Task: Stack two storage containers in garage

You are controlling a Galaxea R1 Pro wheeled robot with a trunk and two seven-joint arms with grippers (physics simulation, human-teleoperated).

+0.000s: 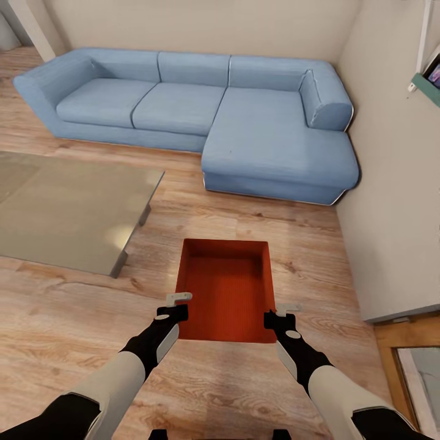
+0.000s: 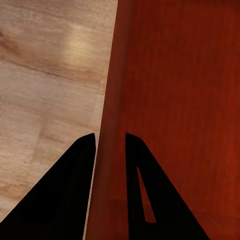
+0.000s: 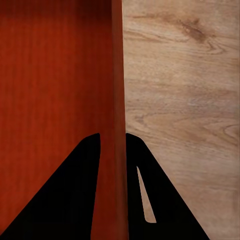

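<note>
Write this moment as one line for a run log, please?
place: living room | storage container: on wood floor | left gripper: straddles its left wall | right gripper: straddles its right wall | lifted: cannot tell

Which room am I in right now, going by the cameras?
Most likely the living room: a blue corner sofa, a low glass-topped table and a light wood-plank floor.
</note>
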